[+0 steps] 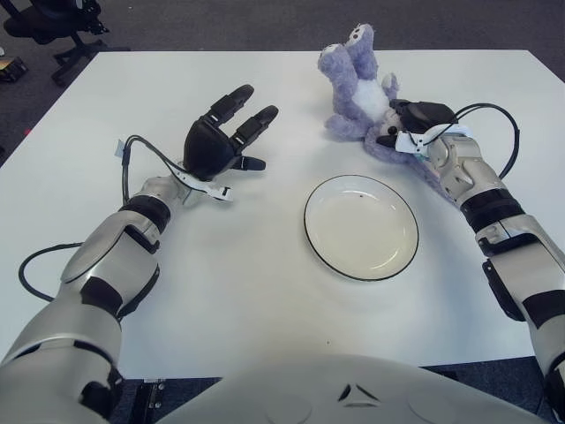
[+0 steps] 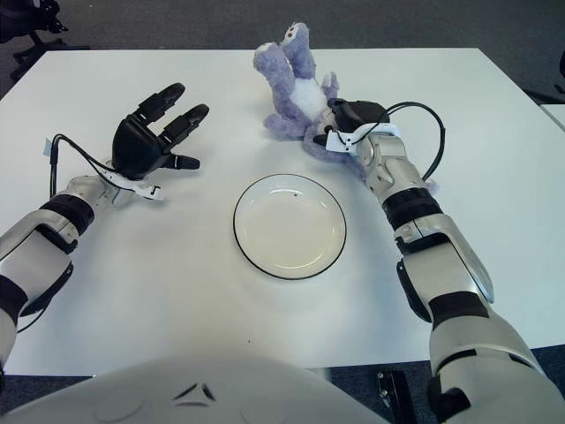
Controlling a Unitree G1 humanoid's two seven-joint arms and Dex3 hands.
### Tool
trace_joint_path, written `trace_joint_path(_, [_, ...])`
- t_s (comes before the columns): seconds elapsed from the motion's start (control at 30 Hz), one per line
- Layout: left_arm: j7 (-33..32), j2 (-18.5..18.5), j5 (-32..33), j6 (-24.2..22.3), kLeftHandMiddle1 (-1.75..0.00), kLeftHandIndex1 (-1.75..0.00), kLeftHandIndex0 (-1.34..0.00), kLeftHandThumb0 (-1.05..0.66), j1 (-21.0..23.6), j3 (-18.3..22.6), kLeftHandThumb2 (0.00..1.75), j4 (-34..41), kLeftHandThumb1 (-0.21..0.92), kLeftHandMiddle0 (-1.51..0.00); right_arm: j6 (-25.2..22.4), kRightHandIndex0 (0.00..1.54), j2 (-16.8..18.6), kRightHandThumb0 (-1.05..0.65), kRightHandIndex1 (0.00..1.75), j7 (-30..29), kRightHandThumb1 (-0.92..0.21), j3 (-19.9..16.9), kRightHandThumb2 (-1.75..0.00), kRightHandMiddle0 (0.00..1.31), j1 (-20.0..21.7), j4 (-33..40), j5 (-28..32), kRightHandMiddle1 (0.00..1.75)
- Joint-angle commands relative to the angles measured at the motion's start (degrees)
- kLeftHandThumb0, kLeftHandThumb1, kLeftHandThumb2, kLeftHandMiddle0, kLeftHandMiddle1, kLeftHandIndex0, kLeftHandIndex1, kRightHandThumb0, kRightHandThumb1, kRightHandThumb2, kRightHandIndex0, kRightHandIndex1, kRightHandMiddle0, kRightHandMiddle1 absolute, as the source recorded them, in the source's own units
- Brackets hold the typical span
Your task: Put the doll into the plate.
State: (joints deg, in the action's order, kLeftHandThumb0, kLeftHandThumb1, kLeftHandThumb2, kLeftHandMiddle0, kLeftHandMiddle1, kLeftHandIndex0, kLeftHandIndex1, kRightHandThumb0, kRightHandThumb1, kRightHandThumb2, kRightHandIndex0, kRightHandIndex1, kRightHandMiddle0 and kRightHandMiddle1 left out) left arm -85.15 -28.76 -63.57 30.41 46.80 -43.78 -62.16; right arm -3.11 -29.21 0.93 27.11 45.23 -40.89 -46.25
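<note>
Doll (image 1: 357,84) is being touched by the right hand (image 1: 408,124) at the table's (image 1: 265,283) far side, beyond the plate (image 1: 361,227), legs tilted upward. Transfer judged just begun: gripping, carrying and release are remaining. Plate is holding nothing. Left hand (image 1: 221,137) is being held open, empty, left of the plate.

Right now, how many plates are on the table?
1. The plate lies on the white table, nearer than the doll touched by the right robot hand.
</note>
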Motion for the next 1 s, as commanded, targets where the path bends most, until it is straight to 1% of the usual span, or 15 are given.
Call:
trace_joint_path(0.0, [-0.6,-0.4,-0.1,0.0,-0.02,-0.1,-0.62,-0.28,-0.7,0.0,0.28,0.1,0.92,-0.61,-0.6,0.41,0.5,-0.73,0.07,1.1,-0.92,1.8,-0.63,0.48,-2.5,-2.3,-1.1,0.11])
trace_joint_path(0.03, [-0.6,-0.4,-0.1,0.0,-0.02,-0.1,-0.62,-0.28,-0.7,0.0,0.28,0.1,0.92,-0.61,-0.6,0.42,0.5,-0.73,0.07,1.1,-0.92,1.8,-0.63,0.48,-2.5,-2.3,-1.1,0.11])
trace_joint_path(0.07, [-0.8,-0.3,-0.1,-0.1,-0.02,-0.1,-0.62,-0.28,-0.8,-0.1,0.28,0.0,0.92,-0.61,0.1,0.42,0.9,-0.73,0.07,-2.7,-0.92,1.2,-0.63,0.49,-3.1,-2.9,-0.7,0.11])
trace_joint_path(0.1, [-0.9,-0.3,-0.2,-0.1,-0.02,-0.1,-0.62,-0.28,-1.0,-0.1,0.28,-0.1,0.92,-0.61,1.2,0.39,1.2,-0.65,0.31,-6.7,-0.92,0.5,-0.56,0.48,-3.7,-3.6,-0.3,0.38])
trace_joint_path(0.13, [-1.0,-0.3,-0.2,-0.1,-0.02,-0.1,-0.62,-0.28,-1.1,-0.2,0.28,-0.2,0.92,-0.61,2.0,0.28,1.4,-0.55,0.77,-9.6,-0.92,0.1,-0.47,0.45,-4.1,-4.3,-0.1,0.79])
trace_joint_path(0.17, [-1.0,-0.3,-0.2,-0.2,-0.02,-0.1,-0.62,-0.28,-1.2,-0.2,0.28,-0.2,0.92,-0.61,2.8,0.21,1.5,-0.48,1.08,-11.8,-0.92,-0.2,-0.42,0.44,-4.4,-5.0,0.2,1.06])
trace_joint_path(0.23, [-1.0,-0.3,-0.1,-0.2,-0.02,-0.1,-0.62,-0.28,-1.2,-0.2,0.28,-0.3,0.92,-0.61,4.4,0.14,1.5,-0.42,1.37,-14.6,-0.92,-0.3,-0.37,0.42,-4.3,-6.6,0.3,1.28])
trace_joint_path(0.3, [-1.0,-0.3,-0.1,-0.2,-0.02,-0.11,-0.62,-0.28,-1.3,-0.1,0.28,-0.4,0.92,-0.61,6.1,0.17,1.5,-0.17,1.56,-17.4,-0.92,-0.3,-0.38,0.41,-4.0,-8.2,0.4,1.35])
trace_joint_path(0.4, [-0.9,-0.5,0.3,-0.1,-0.02,-0.11,-0.63,-0.28,-1.6,0.1,0.28,-0.3,0.92,-0.61,8.2,0.18,1.5,-0.07,1.62,-20.1,-0.92,-0.7,-0.38,0.41,-3.6,-10.0,0.9,1.39])
trace_joint_path(0.47, [-0.8,-0.6,0.5,0.0,-0.02,-0.11,-0.63,-0.29,-1.9,0.4,0.28,-0.3,0.92,-0.61,9.8,0.24,1.5,-0.03,1.59,-21.9,-0.87,-1.2,-0.46,0.4,-3.4,-11.0,1.7,1.47])
trace_joint_path(0.5, [-0.7,-0.6,0.7,0.1,-0.02,-0.11,-0.63,-0.29,-2.0,0.5,0.28,-0.3,0.92,-0.61,10.6,0.26,1.5,-0.02,1.65,-22.7,-0.76,-1.5,-0.66,0.39,-3.3,-11.4,2.0,1.55])
trace_joint_path(0.57, [-0.6,-0.7,0.9,0.2,-0.02,-0.11,-0.63,-0.29,-2.3,0.7,0.28,-0.2,0.92,-0.61,13.4,0.32,1.5,-0.01,1.68,-24.9,-0.63,-2.3,-0.87,0.38,-3.1,-12.4,3.0,1.64])
trace_joint_path(0.7, [-0.5,-0.9,1.3,0.5,-0.02,-0.11,-0.63,-0.29,-2.7,1.0,0.28,-0.1,0.92,-0.61,18.2,0.42,1.4,0.0,1.73,-28.3,-0.47,-3.0,-1.12,0.39,-2.7,-14.8,4.3,1.72])
trace_joint_path(0.9, [-0.4,-0.9,1.2,0.6,-0.02,-0.11,-0.63,-0.29,-2.7,1.1,0.28,0.0,0.92,-0.61,19.7,0.45,1.5,0.0,1.74,-29.5,-0.42,-2.7,-1.19,0.4,-1.9,-16.7,4.4,1.74])
trace_joint_path(0.97, [0.1,-1.6,2.0,0.9,-0.02,-0.11,-0.64,-0.29,-3.7,1.8,0.29,0.2,0.92,-0.61,23.2,0.51,0.8,0.0,1.75,-30.1,-0.37,-3.8,-1.25,0.43,-2.0,-16.8,6.1,1.71])
